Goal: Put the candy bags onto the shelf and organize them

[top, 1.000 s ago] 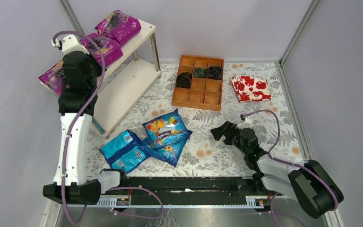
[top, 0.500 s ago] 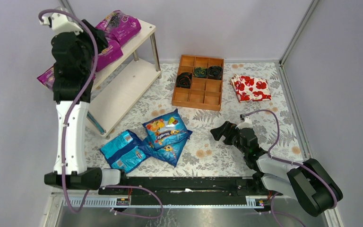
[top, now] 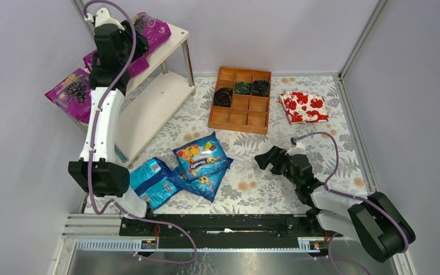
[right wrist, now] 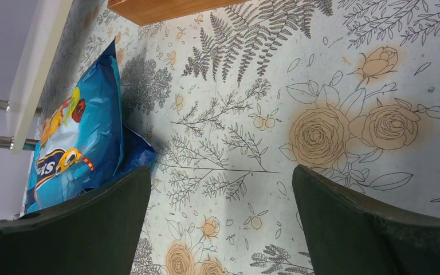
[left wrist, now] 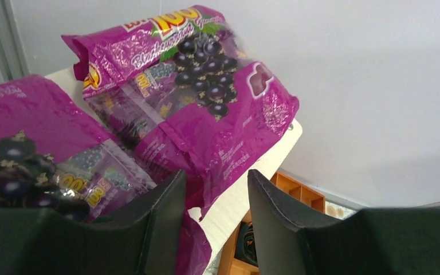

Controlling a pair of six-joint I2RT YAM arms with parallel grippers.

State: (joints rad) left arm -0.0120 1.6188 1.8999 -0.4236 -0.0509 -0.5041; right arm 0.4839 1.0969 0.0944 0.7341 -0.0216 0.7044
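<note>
Three magenta-purple candy bags lie on the top board of the shelf (top: pixel 171 47): one at the far end (top: pixel 154 27), one in the middle partly under my arm (top: pixel 93 59), one overhanging the near left end (top: pixel 71 91). My left gripper (top: pixel 133 44) hovers over the far and middle bags, open and empty; its wrist view (left wrist: pixel 216 186) shows two purple bags (left wrist: pixel 206 86) (left wrist: pixel 28 143) and the board edge (left wrist: pixel 246 189). Three blue candy bags (top: pixel 202 154) (top: pixel 149 182) (top: pixel 206 184) lie on the table. My right gripper (top: pixel 265 160) (right wrist: pixel 220 189) is open and empty, right of them.
The shelf's lower board (top: pixel 149 109) holds nothing. An orange-brown compartment tray (top: pixel 240 98) with dark coils stands at the back centre. A folded white cloth with red flowers (top: pixel 303 107) lies to its right. Grey walls close in on the left, back and right.
My left arm has swung up and right along the top shelf, from its near left end towards its far end, uncovering the near-left purple bag. The right arm has not moved.
</note>
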